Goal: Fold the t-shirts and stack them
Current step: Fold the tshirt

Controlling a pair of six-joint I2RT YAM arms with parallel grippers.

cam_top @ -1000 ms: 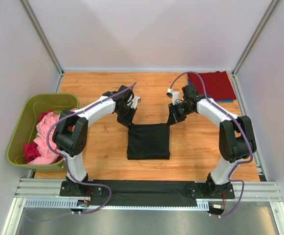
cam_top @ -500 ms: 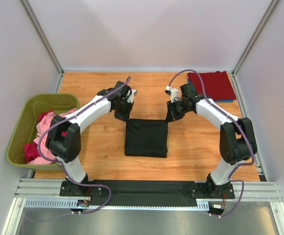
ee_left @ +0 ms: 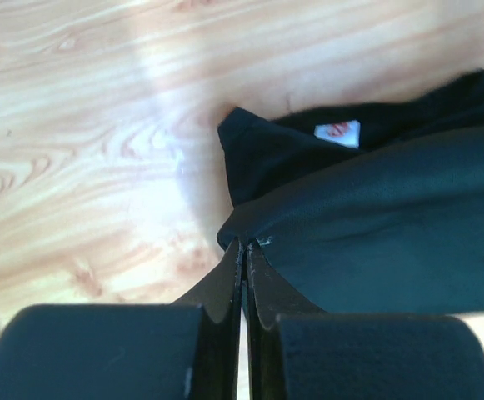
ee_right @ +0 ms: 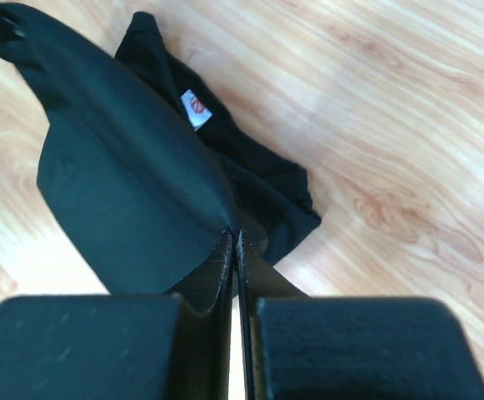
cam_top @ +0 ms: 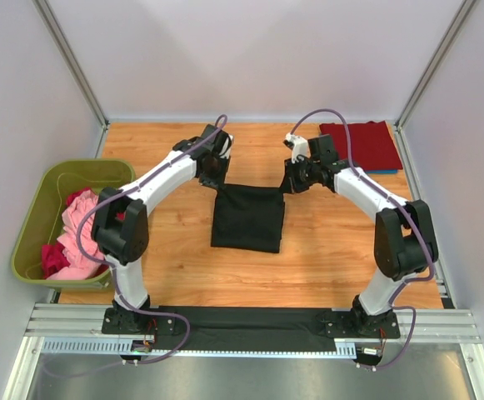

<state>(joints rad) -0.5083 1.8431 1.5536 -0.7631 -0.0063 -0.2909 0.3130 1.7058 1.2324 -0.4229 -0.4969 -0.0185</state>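
From above, the soft black cloth t-shirt (cam_top: pixel 246 218) lies folded into a rectangle on the grained wooden table (cam_top: pixel 333 258). Left wrist: the left gripper (ee_left: pixel 243 250) pinches its far edge, perhaps lifted, beside a small white neck label (ee_left: pixel 338 132). Right wrist: the right gripper (ee_right: pixel 234 242) clamps the opposite rounded fold.

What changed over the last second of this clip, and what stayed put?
The left gripper and right gripper both moved toward the far side of the table, dragging the black shirt that way by its far corners. Both stay shut on it and nothing was let go. The green bin and the folded red shirt did not move.
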